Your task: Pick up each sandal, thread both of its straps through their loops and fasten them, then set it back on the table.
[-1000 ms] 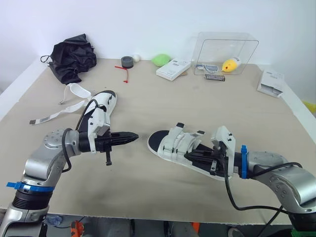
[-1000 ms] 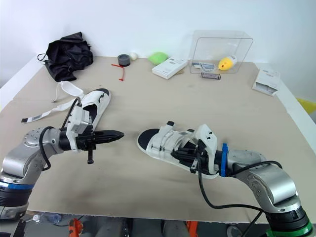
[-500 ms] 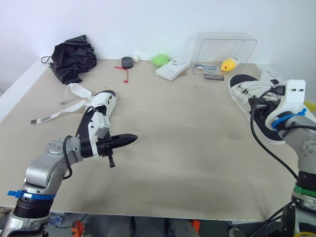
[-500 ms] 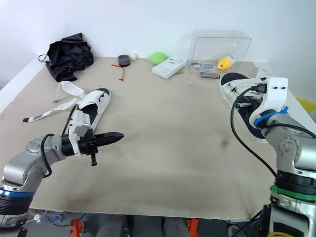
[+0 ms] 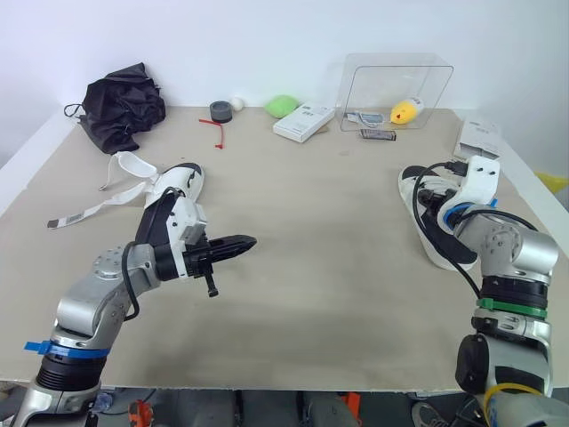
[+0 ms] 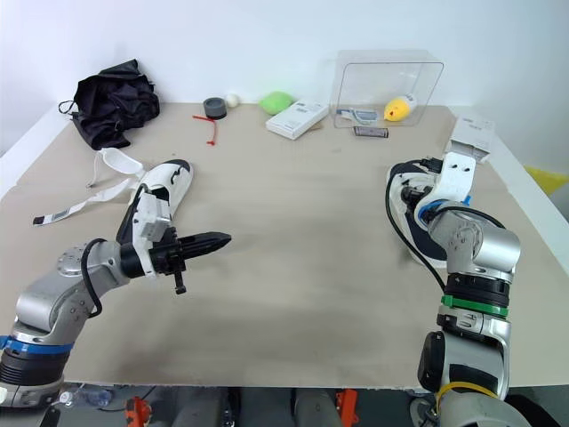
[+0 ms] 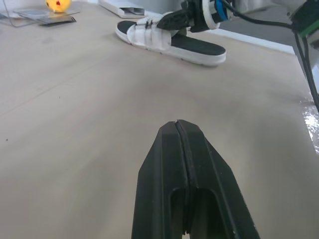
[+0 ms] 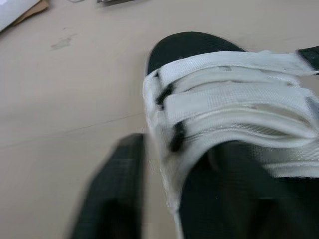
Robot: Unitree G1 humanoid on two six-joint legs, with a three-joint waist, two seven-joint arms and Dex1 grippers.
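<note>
Rightward, strapped sandal (image 7: pixel 149 36), left gripper (image 7: pixel 178 124) closed

The beige table top (image 5: pixel 311 222) looks matt and faintly scuffed. The right-hand white sandal (image 8: pixel 224 94) has coarse woven webbing straps over a matt black footbed. The far clear box (image 5: pixel 400 80) is glossy plastic; the far-left black bundle (image 5: pixel 124 107) is crumpled cloth.

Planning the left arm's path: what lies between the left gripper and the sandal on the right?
Only bare table lies between the left gripper and that sandal; the left wrist view shows it.
</note>
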